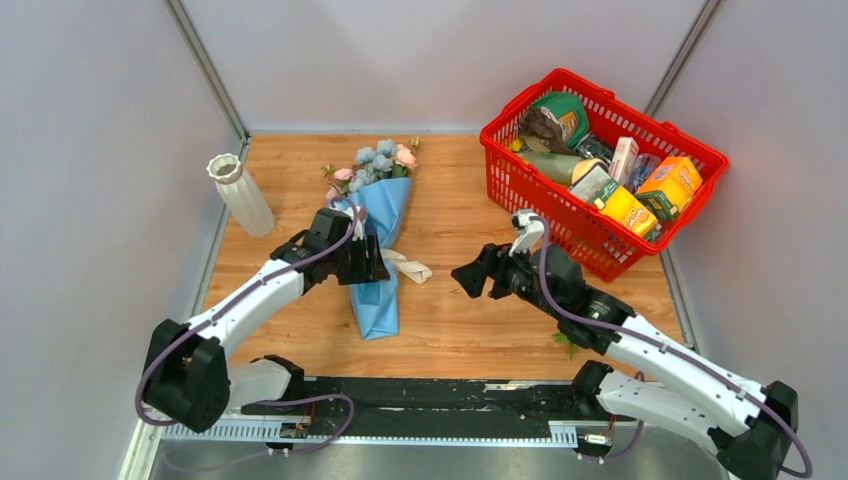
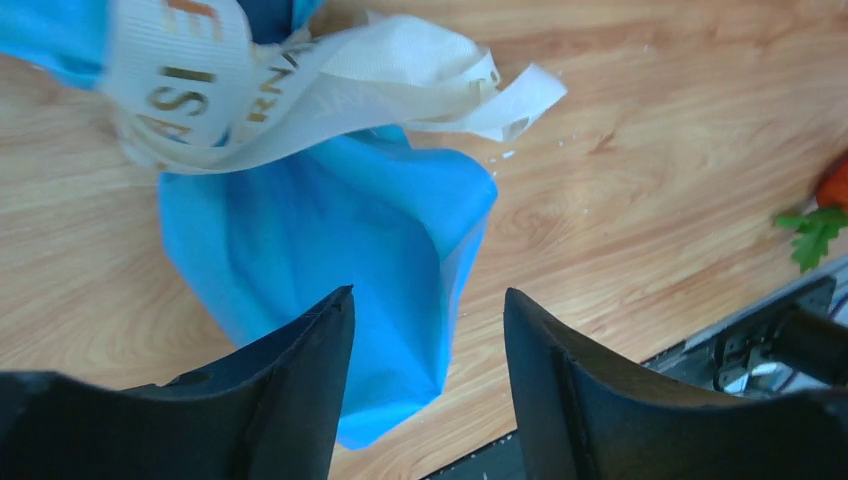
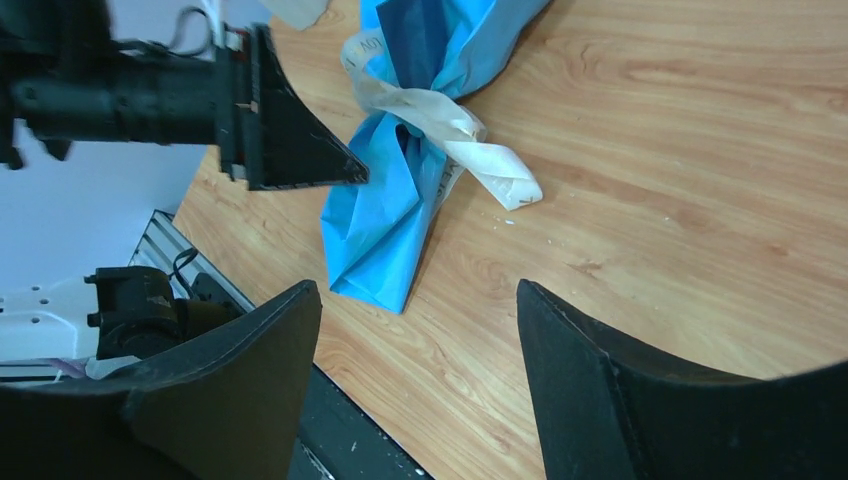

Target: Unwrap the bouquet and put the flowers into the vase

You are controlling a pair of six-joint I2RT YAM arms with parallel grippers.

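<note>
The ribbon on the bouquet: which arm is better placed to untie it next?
Probably left: the left hand hangs open over the bouquet, beside the ribbon. The right hand is open too, but apart from it.

The left arm (image 1: pixel 250 300) and right arm (image 1: pixel 665 358) have white link shells and black joint housings. A lilac cable (image 1: pixel 543 275) loops along each. The jaws are matte black, tapering to wedge tips. A small white module (image 1: pixel 527 224) tops the right wrist.
</note>
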